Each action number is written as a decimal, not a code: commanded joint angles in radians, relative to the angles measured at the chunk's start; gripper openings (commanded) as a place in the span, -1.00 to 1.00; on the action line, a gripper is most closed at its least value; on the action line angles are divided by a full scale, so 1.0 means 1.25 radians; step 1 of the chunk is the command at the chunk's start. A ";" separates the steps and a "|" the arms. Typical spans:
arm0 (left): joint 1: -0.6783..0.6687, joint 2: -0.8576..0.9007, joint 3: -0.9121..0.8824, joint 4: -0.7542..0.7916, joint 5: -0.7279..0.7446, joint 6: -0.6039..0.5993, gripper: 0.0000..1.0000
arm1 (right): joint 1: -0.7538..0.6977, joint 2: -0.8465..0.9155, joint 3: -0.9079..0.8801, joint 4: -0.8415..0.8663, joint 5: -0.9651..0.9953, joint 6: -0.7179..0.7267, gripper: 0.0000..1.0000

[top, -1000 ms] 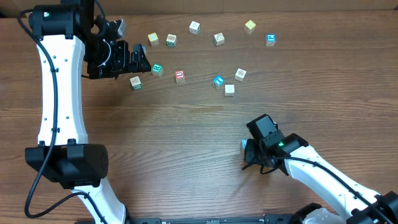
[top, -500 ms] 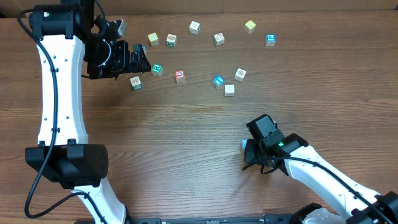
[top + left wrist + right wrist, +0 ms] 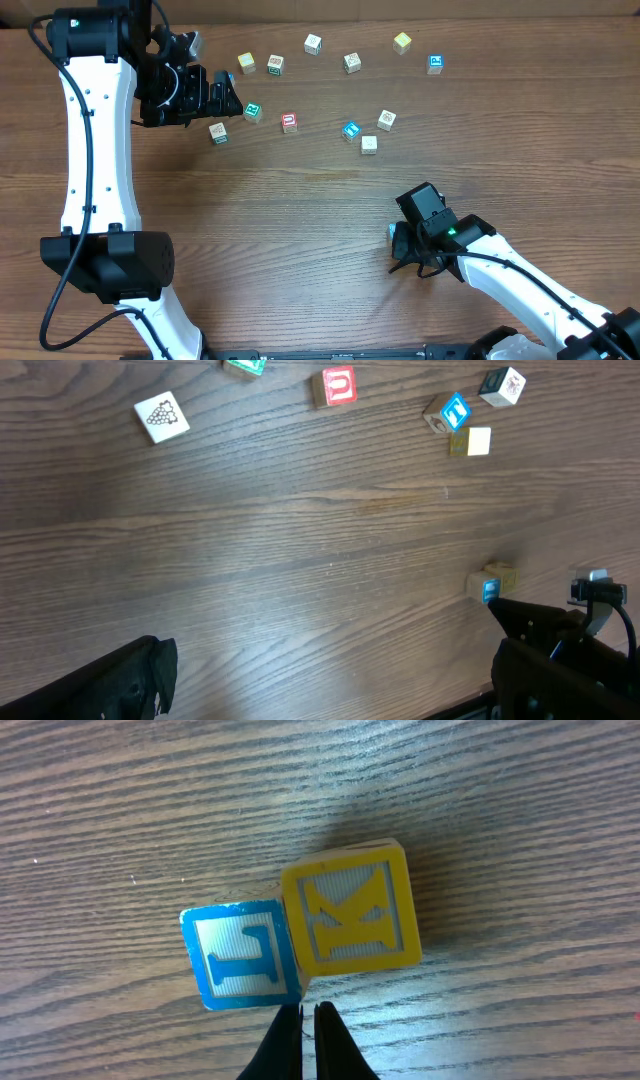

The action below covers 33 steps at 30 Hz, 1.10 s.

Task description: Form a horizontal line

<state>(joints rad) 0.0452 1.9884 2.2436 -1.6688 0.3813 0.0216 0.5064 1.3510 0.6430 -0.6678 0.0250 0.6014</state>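
The horizontal line shows as a short row of two touching cubes, a blue-topped one (image 3: pixel 240 966) and a yellow-topped one with a K (image 3: pixel 352 913), meeting side to side. My right gripper (image 3: pixel 308 1012) is shut and empty, its tips just in front of the seam between them. In the overhead view this pair (image 3: pixel 392 232) sits at the left side of the right gripper (image 3: pixel 403 243). The left gripper (image 3: pixel 232 100) hovers open and empty at the far left, beside a green cube (image 3: pixel 253 111). Both its fingers frame bare wood in the left wrist view (image 3: pixel 330 680).
Loose cubes lie scattered across the far half: red (image 3: pixel 289 122), white (image 3: pixel 218 132), teal (image 3: pixel 351 130), plain wood (image 3: pixel 369 144), yellow (image 3: pixel 402 42), blue (image 3: pixel 435 64) and several more. The right arm (image 3: pixel 560 650) shows low in the left wrist view.
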 commanded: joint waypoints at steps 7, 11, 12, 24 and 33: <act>-0.005 0.008 0.016 0.001 0.000 -0.002 0.99 | 0.005 0.001 -0.007 0.007 0.006 -0.005 -0.92; -0.005 0.008 0.016 0.001 0.000 -0.002 0.99 | 0.005 0.001 -0.007 0.007 0.006 -0.005 -0.93; -0.005 0.008 0.016 0.001 0.000 -0.002 0.99 | 0.005 0.001 -0.007 0.009 0.006 -0.005 -0.92; -0.005 0.008 0.016 0.001 0.000 -0.002 0.99 | 0.005 0.001 -0.007 0.008 0.001 -0.005 -0.93; -0.005 0.008 0.016 0.001 0.000 -0.002 0.99 | 0.002 0.001 0.130 -0.096 -0.027 -0.035 -0.93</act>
<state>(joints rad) 0.0452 1.9884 2.2436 -1.6688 0.3813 0.0216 0.5064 1.3533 0.6918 -0.7837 -0.0002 0.5903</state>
